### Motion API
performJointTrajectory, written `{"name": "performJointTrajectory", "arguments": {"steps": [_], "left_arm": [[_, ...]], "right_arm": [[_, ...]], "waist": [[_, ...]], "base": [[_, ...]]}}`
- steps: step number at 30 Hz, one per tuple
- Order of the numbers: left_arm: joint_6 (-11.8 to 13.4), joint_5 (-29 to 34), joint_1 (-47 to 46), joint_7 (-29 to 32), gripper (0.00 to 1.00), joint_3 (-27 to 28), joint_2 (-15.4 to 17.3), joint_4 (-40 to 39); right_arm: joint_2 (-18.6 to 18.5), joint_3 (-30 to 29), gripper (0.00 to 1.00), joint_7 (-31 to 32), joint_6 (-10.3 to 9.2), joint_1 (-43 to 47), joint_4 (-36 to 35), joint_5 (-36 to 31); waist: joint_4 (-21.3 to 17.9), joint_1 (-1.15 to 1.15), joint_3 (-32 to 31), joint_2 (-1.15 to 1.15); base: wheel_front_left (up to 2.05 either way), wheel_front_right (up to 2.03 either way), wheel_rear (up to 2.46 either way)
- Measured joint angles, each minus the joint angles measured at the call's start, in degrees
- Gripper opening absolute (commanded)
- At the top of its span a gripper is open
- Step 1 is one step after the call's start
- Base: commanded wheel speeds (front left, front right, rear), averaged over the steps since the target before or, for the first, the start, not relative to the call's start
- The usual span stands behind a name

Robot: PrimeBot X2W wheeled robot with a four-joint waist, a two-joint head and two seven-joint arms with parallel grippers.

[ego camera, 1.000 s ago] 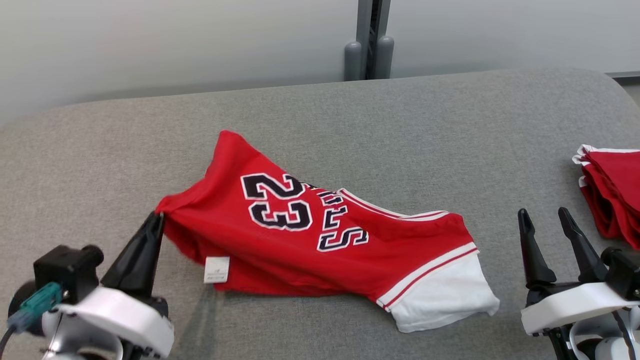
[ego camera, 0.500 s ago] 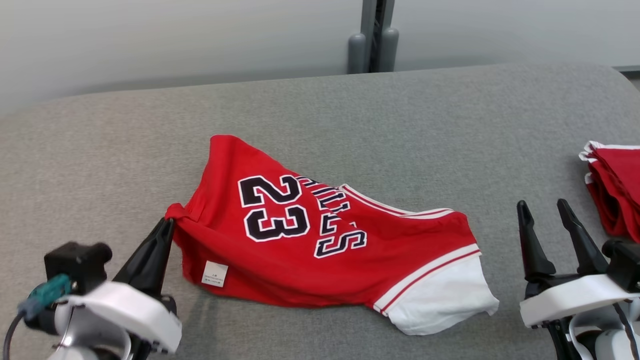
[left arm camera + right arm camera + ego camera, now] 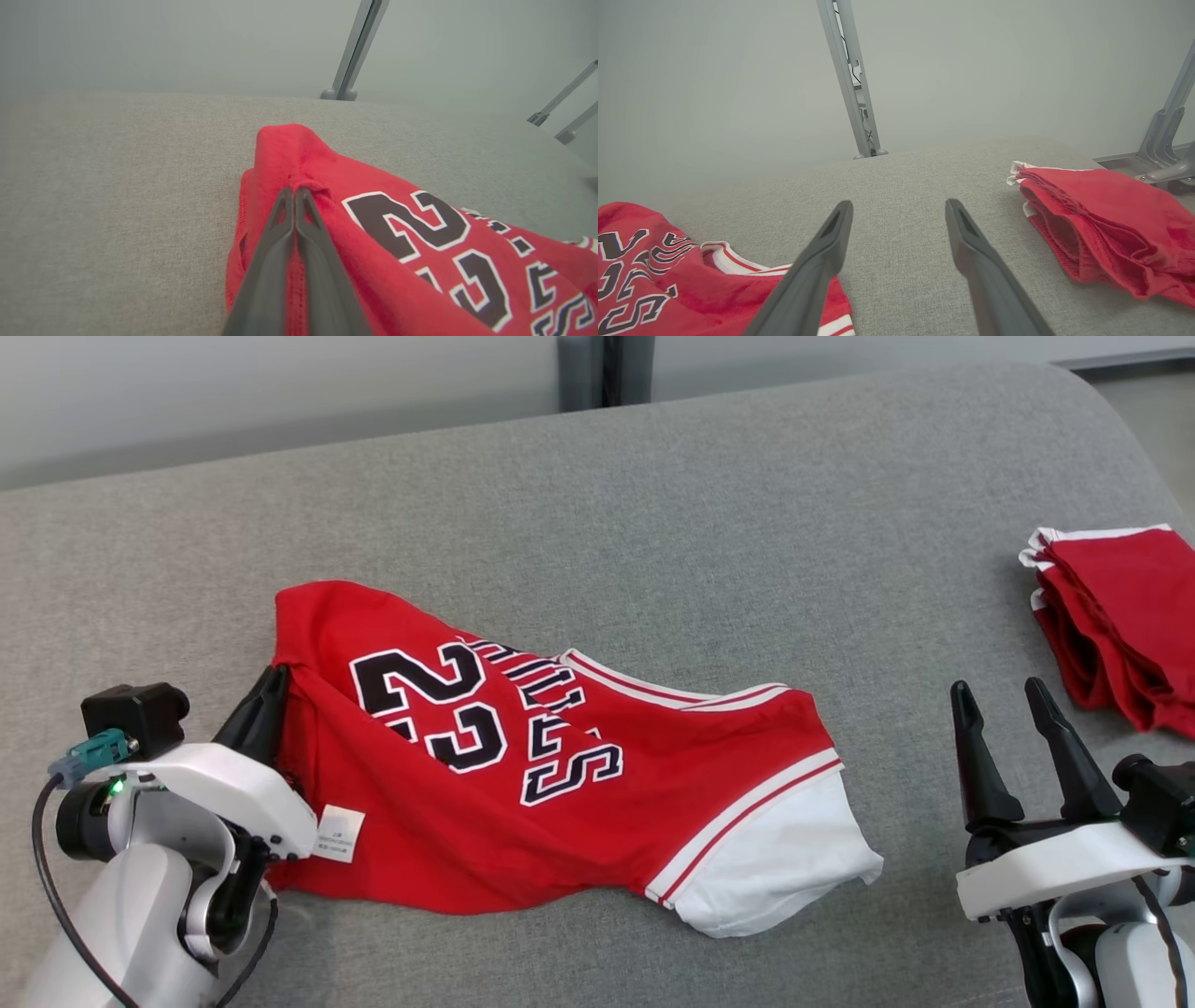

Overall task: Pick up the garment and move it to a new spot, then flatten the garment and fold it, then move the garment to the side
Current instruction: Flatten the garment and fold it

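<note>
The garment (image 3: 523,775) is a red jersey with a black "23", white-striped trim and a white sleeve, lying crumpled across the grey padded table (image 3: 653,504). My left gripper (image 3: 271,686) is shut on the jersey's left edge; in the left wrist view its closed fingers (image 3: 294,196) pinch a fold of the red cloth (image 3: 373,219). A white tag (image 3: 338,833) hangs at the jersey's near edge. My right gripper (image 3: 999,695) stands open at the lower right, clear of the cloth, with bare table between its fingers (image 3: 899,210).
A stack of folded red garments (image 3: 1116,621) lies at the table's right edge, also in the right wrist view (image 3: 1106,224). A grey metal post (image 3: 605,369) stands behind the table against a pale wall. Bare grey table stretches behind and left of the jersey.
The head camera has tilted and shifted, so the whole scene sits upper-left. The left gripper has lowered the jersey's left edge and moved it farther away, bunching the cloth. The right gripper has stayed open.
</note>
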Motion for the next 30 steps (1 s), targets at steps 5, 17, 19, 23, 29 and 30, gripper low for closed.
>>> {"name": "performJointTrajectory", "arguments": {"steps": [5, 17, 19, 23, 29, 30], "left_arm": [[-2.8, -0.5, -3.8, -4.8, 0.27, 0.4, -2.0, 7.9], [-2.3, 2.4, -0.4, -14.5, 1.00, 1.1, -1.8, 8.1], [-0.9, 3.1, 2.0, -15.1, 1.00, 2.3, -1.3, 4.9], [2.2, 5.4, 7.0, -15.7, 1.00, 5.1, -0.5, -3.6], [5.2, 8.4, 14.0, -15.7, 1.00, 6.0, -0.3, -13.9], [5.4, 8.7, 14.9, -15.7, 1.00, 6.0, -0.2, -14.9]], "right_arm": [[0.0, -0.1, 1.00, -1.0, 0.01, -0.2, 0.9, 0.2], [0.0, -0.1, 1.00, -1.6, 0.00, -0.6, 1.5, -1.5], [0.0, -0.1, 1.00, -1.6, 0.01, -0.3, 1.2, -2.0], [0.0, 0.0, 1.00, -1.0, 0.01, 0.6, 0.5, -3.1], [0.0, -0.3, 1.00, 0.2, 0.01, 2.0, -0.6, -4.2], [0.0, -0.3, 1.00, 0.3, 0.01, 2.4, -1.0, -4.4]], "waist": [[-0.5, 0.00, 1.3, 0.00], [2.4, 0.00, -0.8, 0.00], [3.1, 0.00, -1.5, 0.00], [4.4, 0.00, -3.1, 0.00], [6.2, 0.00, -5.3, 0.00], [6.4, 0.00, -5.7, 0.00]], "base": [[0.00, 0.00, 0.00], [0.00, 0.00, 0.00], [0.00, 0.00, 0.00], [0.00, 0.00, 0.00], [0.00, 0.00, 0.00], [0.00, 0.00, 0.00]]}}
